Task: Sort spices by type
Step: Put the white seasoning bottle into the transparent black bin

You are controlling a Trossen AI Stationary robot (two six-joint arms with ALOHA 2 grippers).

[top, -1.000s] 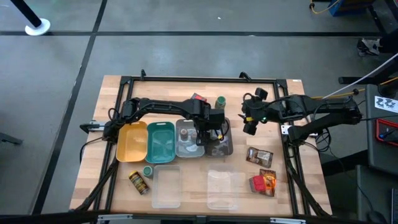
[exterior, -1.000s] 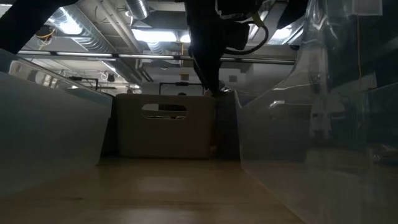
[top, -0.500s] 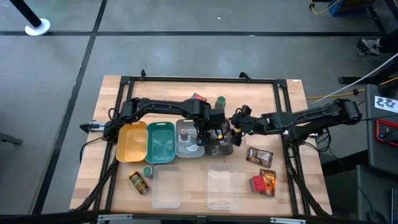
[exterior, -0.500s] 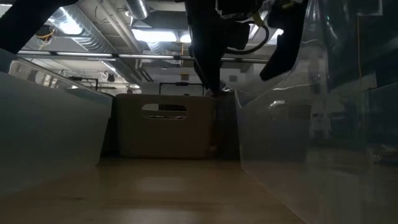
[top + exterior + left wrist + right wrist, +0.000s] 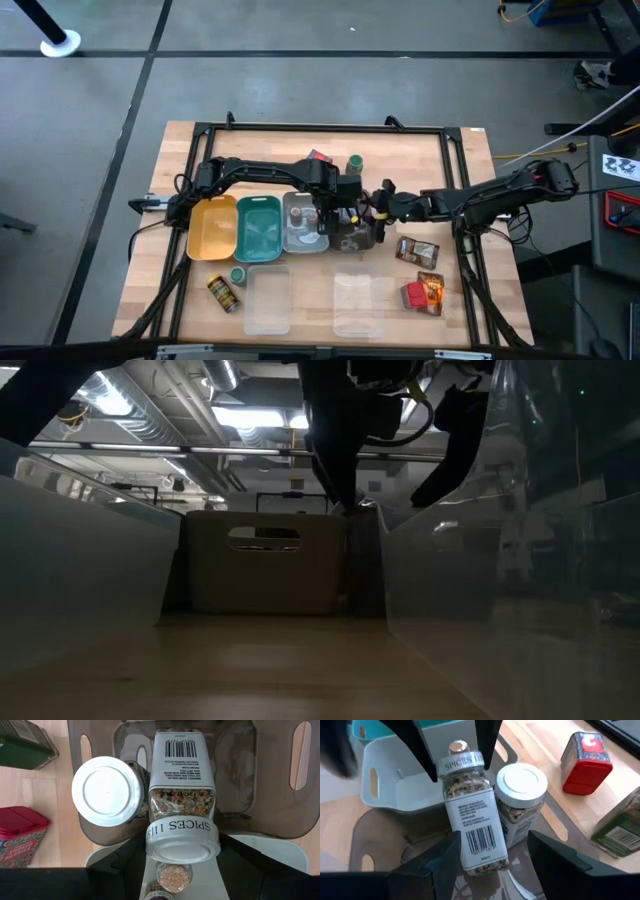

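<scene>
**spice_fan:** so what've you got in the claws?

**two_arms:** My left claw is clamped on the white cap of a jar – the one with SPICES printed round the cap, flaky mix inside. The jar hangs tilted, its barcode end down in the dark tray. Can't tell if the base touches the tray floor. Touching its side, a second white-capped jar stands upright in the same tray.

**spice_fan:** and the right one?

**two_arms:** My right claw is spread, gripping nothing, just beside the dark tray's right edge and facing both jars.

**spice_fan:** the rest of the spices?

**two_arms:** Two small jars sit in the pale grey tray next door. Beyond the trays – a red box and a green-capped jar. Two pouches lie off to the right, near the front edge. Front left, a yellow-labelled jar lies beside another green-capped one.
</scene>
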